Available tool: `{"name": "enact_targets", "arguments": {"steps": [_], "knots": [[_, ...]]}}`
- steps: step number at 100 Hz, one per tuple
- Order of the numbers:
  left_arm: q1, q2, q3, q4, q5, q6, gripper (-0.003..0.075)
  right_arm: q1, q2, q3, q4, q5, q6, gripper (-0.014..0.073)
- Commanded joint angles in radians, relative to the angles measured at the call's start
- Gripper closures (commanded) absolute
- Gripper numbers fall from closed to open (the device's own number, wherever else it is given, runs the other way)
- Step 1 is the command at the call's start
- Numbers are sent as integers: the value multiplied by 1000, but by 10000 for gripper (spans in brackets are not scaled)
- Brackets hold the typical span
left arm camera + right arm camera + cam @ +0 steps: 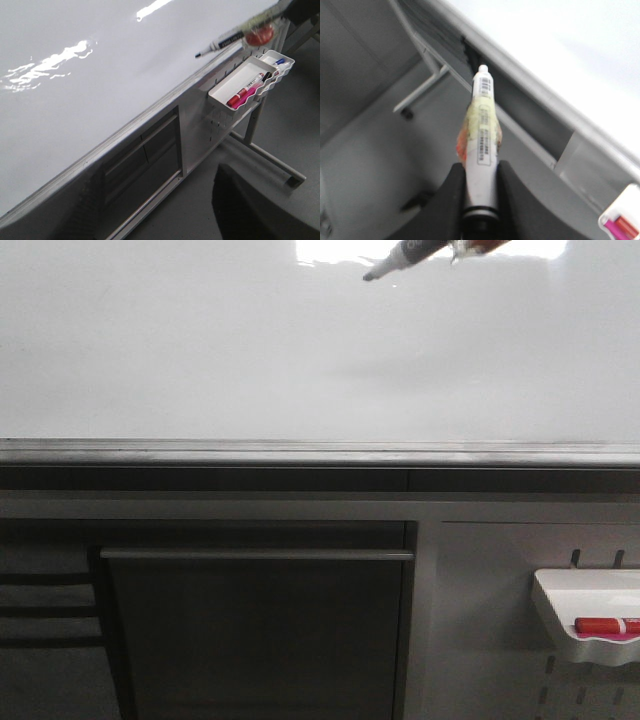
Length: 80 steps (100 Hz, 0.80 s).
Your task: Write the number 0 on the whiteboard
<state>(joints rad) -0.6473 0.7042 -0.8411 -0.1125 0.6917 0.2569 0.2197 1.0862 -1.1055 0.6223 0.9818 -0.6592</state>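
The whiteboard (pixel 250 350) is glossy white with a grey metal edge strip (pixel 300 452). It also shows in the left wrist view (pixel 100 90) and the right wrist view (pixel 580 45). No number 0 shows on it; the surface I see is blank. My right gripper (pixel 480 172) is shut on a black-tipped marker (pixel 482 130) with yellowish tape around its barrel. The marker (pixel 400 258) enters at the board's far right, tip pointing left over the board; I cannot tell if it touches. It also shows in the left wrist view (pixel 222 42). My left gripper (pixel 160 220) is open and empty, off the board's front edge.
A small white tray (pixel 590 610) hangs on the frame below the board at the right and holds a red marker (pixel 605 625). The left wrist view shows this tray (pixel 227 85) with a blue-capped marker (pixel 280 62) too. A dark panel (pixel 255 630) sits under the board.
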Motion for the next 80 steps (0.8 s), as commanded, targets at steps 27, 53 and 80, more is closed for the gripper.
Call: {"name": "enact_targets", "arguments": {"steps": [27, 53, 80], "knots": [[21, 2, -13, -19, -158, -16, 290, -14, 127, -23, 135, -203, 14, 609], [21, 2, -13, -19, -158, -16, 290, -14, 225, -25, 138, -277, 5, 609], [21, 2, -13, -19, -158, -16, 290, -14, 314, -90, 127, -303, -33, 609]]}}
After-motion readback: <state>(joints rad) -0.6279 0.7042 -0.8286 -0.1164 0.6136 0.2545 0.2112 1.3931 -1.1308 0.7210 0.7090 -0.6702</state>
